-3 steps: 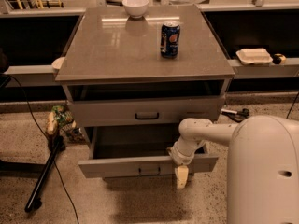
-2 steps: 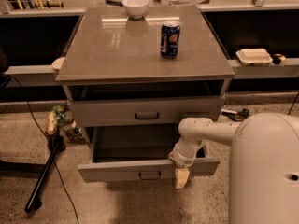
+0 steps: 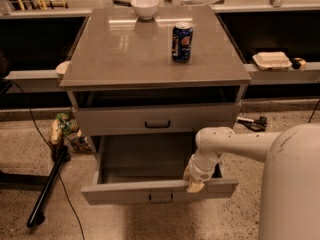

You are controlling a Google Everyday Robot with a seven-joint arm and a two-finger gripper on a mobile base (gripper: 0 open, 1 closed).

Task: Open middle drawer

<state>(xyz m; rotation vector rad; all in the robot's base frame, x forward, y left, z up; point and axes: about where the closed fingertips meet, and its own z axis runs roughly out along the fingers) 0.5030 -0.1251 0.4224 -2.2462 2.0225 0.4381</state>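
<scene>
The middle drawer [image 3: 125, 191] is a grey drawer with a flat front and a small dark bar handle [image 3: 161, 198]. It stands pulled well out of the cabinet, and its inside shows bare. My gripper [image 3: 195, 184] hangs at the right part of the drawer's front top edge, reaching down over it from my pale arm [image 3: 240, 144]. The smaller grey drawer front [image 3: 115, 120] above is closed. The drawer below is hidden under the open one.
A blue soda can [image 3: 182, 42] and a white bowl [image 3: 145, 6] stand on the cabinet top [image 3: 110, 59]. A black stand leg [image 3: 47, 189] and a snack bag [image 3: 65, 126] lie on the floor at left. A white container [image 3: 271, 60] sits on the right ledge.
The middle drawer has slid further out toward the camera, and my gripper has moved with its front edge.
</scene>
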